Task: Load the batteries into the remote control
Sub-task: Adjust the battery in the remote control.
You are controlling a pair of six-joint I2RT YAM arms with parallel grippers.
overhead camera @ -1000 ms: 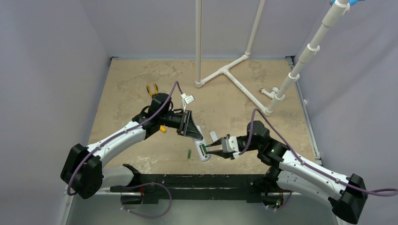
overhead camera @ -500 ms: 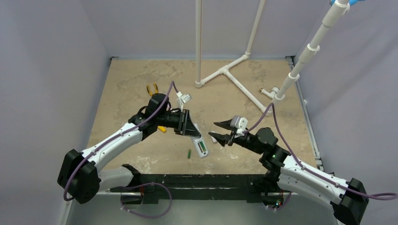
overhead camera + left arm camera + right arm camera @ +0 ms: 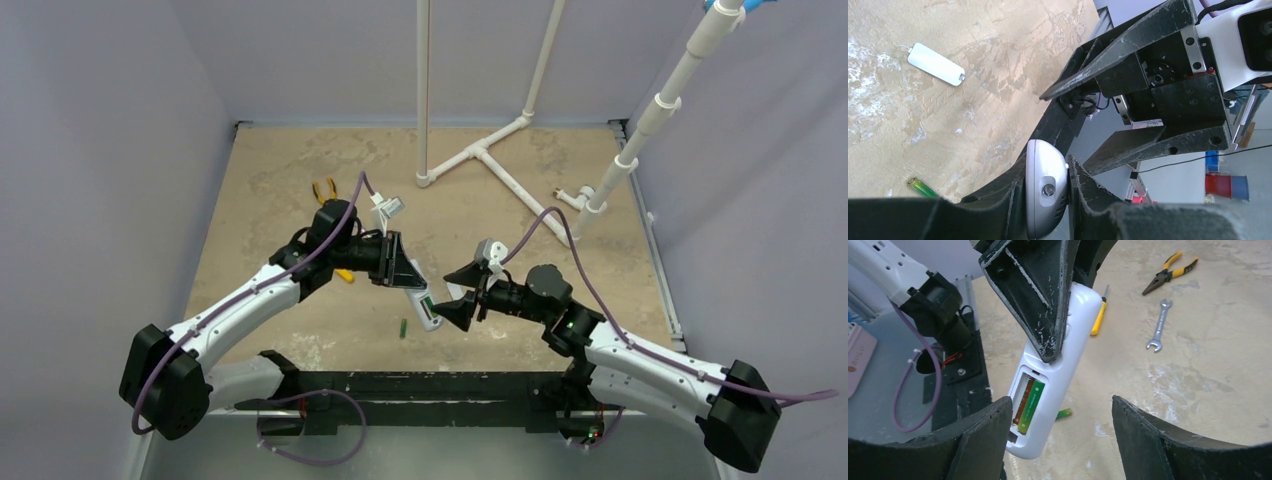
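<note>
Gripping: left fingers (image 3: 1043,295) are clenched on the remote control (image 3: 1058,375); one finger lies across its back face, over the upper half.
Remote pose: centre of the top view, slanted, back face turned to the right wrist camera. The battery-bay end points to the lower left of that frame and appears to be off the worktop (image 3: 260,180).
Battery bay: open. The seated battery (image 3: 1030,400), green, lies lengthwise in the slot nearer the remote's right-hand edge in the frame.
Loose battery (image 3: 1064,413): flat on the worktop, just past the remote's lower end. In the top view it sits slightly left of and below the remote, apart from it.
Right fingers (image 3: 973,445): released, spread wide with nothing between them. They frame the remote's bay end from either side of the right wrist frame and touch nothing.
Right arm: reaches in from the lower right of the top view, with its fingertips near the remote's lower end.
Small white plate (image 3: 935,64): flat on the worktop, upper left of the left wrist frame, well apart from the loose battery.
Wrench (image 3: 1158,332): silver, on the worktop, right of centre in the right wrist frame.
Pliers (image 3: 1168,274): yellow handles, upper right of the same frame, beyond the wrench.
Screwdriver (image 3: 1099,315): yellow handle, partly hidden behind the remote's upper end.
White pipes (image 3: 480,155): stand at the far side of the worktop, upper centre of the top view.
</note>
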